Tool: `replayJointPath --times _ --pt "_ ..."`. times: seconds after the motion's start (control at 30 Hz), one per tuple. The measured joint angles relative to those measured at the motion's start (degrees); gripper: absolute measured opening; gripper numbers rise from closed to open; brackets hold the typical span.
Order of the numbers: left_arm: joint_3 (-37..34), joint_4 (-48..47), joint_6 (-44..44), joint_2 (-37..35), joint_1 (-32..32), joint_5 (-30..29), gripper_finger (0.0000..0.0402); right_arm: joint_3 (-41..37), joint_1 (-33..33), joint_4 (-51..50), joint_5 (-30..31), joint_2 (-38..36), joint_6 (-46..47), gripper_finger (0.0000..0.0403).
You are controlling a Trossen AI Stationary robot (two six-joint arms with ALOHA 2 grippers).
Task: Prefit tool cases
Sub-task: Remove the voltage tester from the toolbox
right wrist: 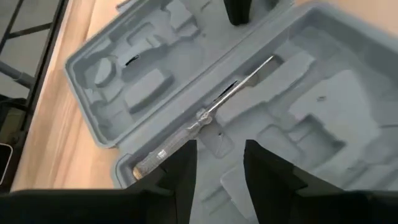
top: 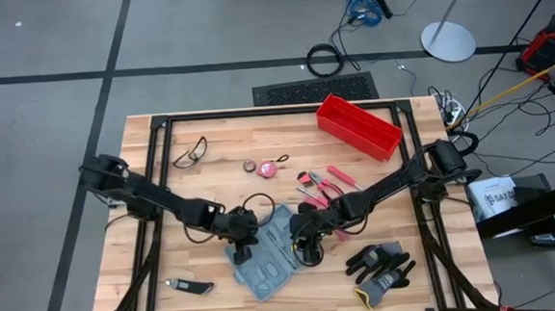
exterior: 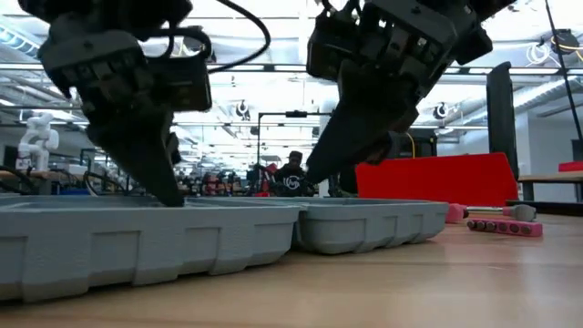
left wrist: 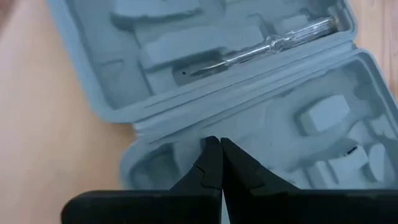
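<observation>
A red bin point(top: 358, 126) sits upper right; safety glasses point(top: 190, 152) upper left; red-handled pliers point(top: 325, 181) centre; black gloves point(top: 381, 269) lower right.

The tool case point(top: 264, 258) is matt grey-blue plastic, with a smooth moulded inside and ribbed outer walls. The screwdriver point(right wrist: 205, 115) in it has a clear glossy plastic handle and a thin metal shaft. The table point(top: 147, 231) is pale wood, smooth. The bin point(top: 358, 126) is red plastic, slightly glossy.
</observation>
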Motion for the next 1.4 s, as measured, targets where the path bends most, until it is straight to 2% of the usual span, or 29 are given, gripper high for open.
replayJointPath --times 0.23,0.47,0.57,0.73,0.83,1.0,1.27,1.4 --pt "0.23 8.95 -1.14 4.98 0.09 -0.81 0.0001 4.43 0.46 -0.66 -0.26 6.56 0.64 0.0123" --pt "0.09 7.76 -2.75 5.34 0.01 -1.71 0.0001 13.49 0.48 -10.63 -4.57 12.94 2.67 0.0123" --pt "0.07 7.97 -4.03 5.37 -0.07 -3.32 0.0001 16.24 0.48 -13.4 -4.5 13.44 0.0 0.0123" --pt "0.18 7.17 -4.24 5.44 0.22 -10.51 0.0001 22.5 0.5 -22.63 0.64 12.64 -6.53 0.0123" --pt "0.21 6.22 -4.64 5.46 0.2 -11.27 0.0001 25.81 0.45 -28.12 2.27 11.75 -10.38 0.0123" --pt "0.11 5.68 -5.27 5.29 0.15 -11.56 0.0001 26.02 2.27 -29.8 1.84 11.93 -14.7 0.0123" --pt "0.07 5.66 -5.0 5.29 0.12 -12.12 0.0001 26.1 5.0 -28.95 13.36 11.8 -27.9 0.0122" --pt "0.05 5.44 -1.69 5.29 0.22 -13.74 0.0001 26.08 5.5 -28.95 15.38 12.16 -35.71 0.0122"
